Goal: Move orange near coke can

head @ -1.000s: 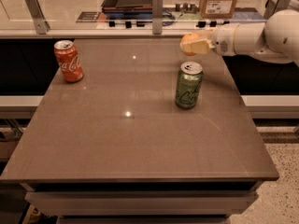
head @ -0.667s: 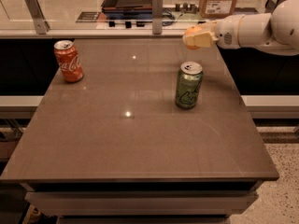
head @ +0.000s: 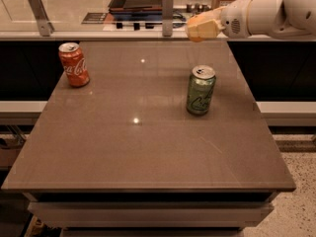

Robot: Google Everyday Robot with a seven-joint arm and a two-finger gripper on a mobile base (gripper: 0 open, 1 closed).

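The red coke can (head: 74,64) stands upright at the table's far left. My gripper (head: 200,27) hangs in the air above the far right part of the table, behind and above a green can (head: 200,90). Its pale fingers (head: 203,28) are closed around the orange (head: 195,36). Only an orange-coloured edge of the fruit shows between and below them. The gripper is far to the right of the coke can.
The brown table (head: 148,147) has its front edge near the camera and a drop on each side. Behind its far edge runs a counter (head: 98,26) with two metal posts (head: 167,13), a dark tray and a cardboard box.
The gripper with the orange has risen and shifted slightly left, away from the green can. Both cans have stayed where they were.
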